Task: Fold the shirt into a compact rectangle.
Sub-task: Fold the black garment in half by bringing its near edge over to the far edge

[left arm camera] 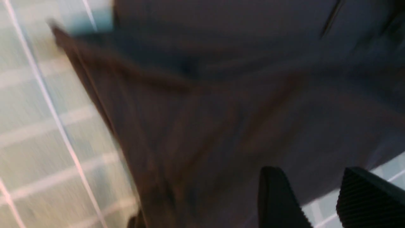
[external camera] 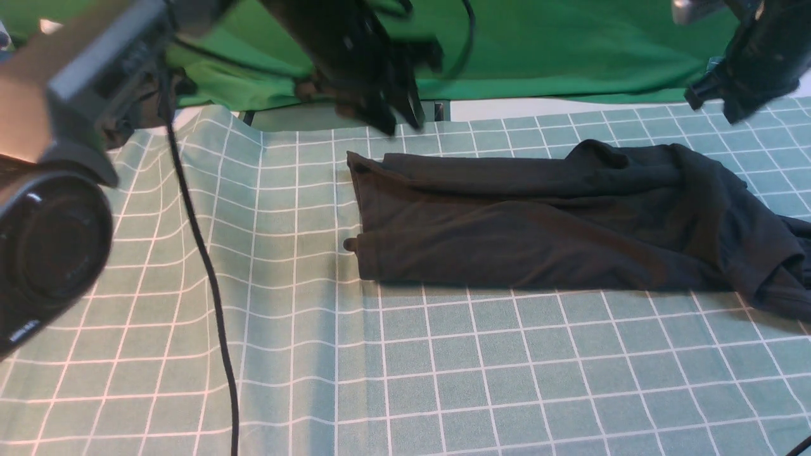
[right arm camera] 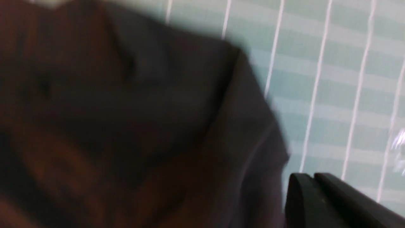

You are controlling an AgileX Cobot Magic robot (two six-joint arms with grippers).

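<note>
The black shirt (external camera: 545, 221) lies on the checked cloth as a long band running from the middle to the right edge, with its right end bunched and rumpled. My left gripper (external camera: 400, 123) hangs above the table just behind the shirt's left end. Its fingers (left arm camera: 275, 196) stand apart with nothing between them, over the shirt (left arm camera: 221, 110) near its edge. My right gripper (external camera: 716, 104) is raised at the far right, behind the bunched end. In the right wrist view the right gripper (right arm camera: 313, 176) has its jaws pressed together and empty, beside the shirt (right arm camera: 126, 120).
A pale green tablecloth (external camera: 443, 367) with white grid lines covers the table, wrinkled on the left. A black cable (external camera: 203, 253) trails down across the cloth on the left. The left arm's grey body (external camera: 57, 190) crosses the upper left corner of the front view. A green backdrop (external camera: 570, 50) hangs behind.
</note>
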